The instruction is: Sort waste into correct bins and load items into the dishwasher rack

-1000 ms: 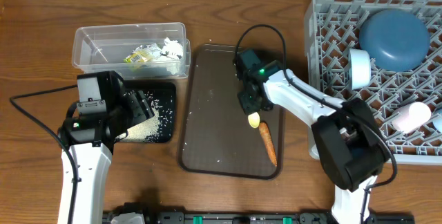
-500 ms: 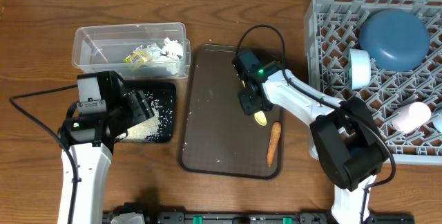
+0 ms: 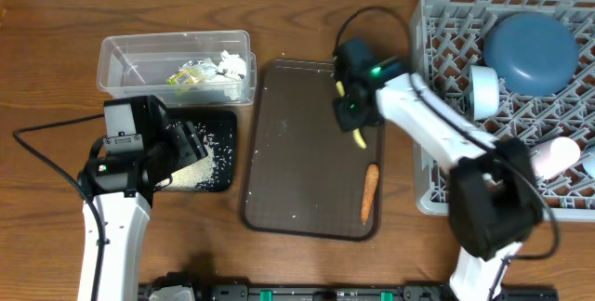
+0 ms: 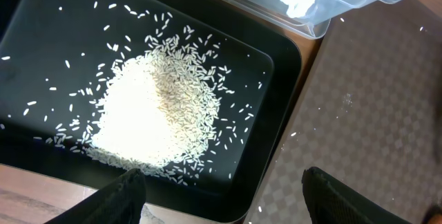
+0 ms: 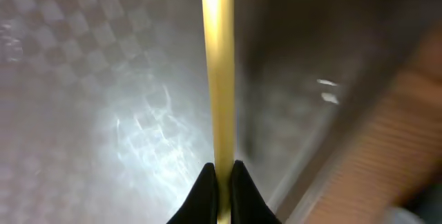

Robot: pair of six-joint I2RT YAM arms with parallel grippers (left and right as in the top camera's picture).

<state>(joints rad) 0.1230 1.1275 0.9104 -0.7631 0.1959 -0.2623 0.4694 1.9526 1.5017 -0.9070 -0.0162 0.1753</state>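
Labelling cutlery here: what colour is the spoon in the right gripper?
Pale yellow; the spoon shows best in the right wrist view.

Pale yellow plastic spoon (image 5: 219,72) is showing uniform; dark brown rectangular serving tray (image 5: 83,79) is showing fine checker texture.

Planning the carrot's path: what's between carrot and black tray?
Overhead view: between carrot and black tray, only bare brown tray with a few white specks.

This is a robot lab bench staged as a kitchen clean-up. A left arm (image 3: 116,208) and a right arm (image 3: 437,134) stand at a wood-grain worktop (image 3: 56,78). On it are a grey rack (image 3: 432,8) holding a blue dish (image 3: 530,50), a clear tub (image 3: 177,36), a black tray (image 3: 227,152) of rice (image 3: 191,173) and a brown tray (image 3: 297,171).
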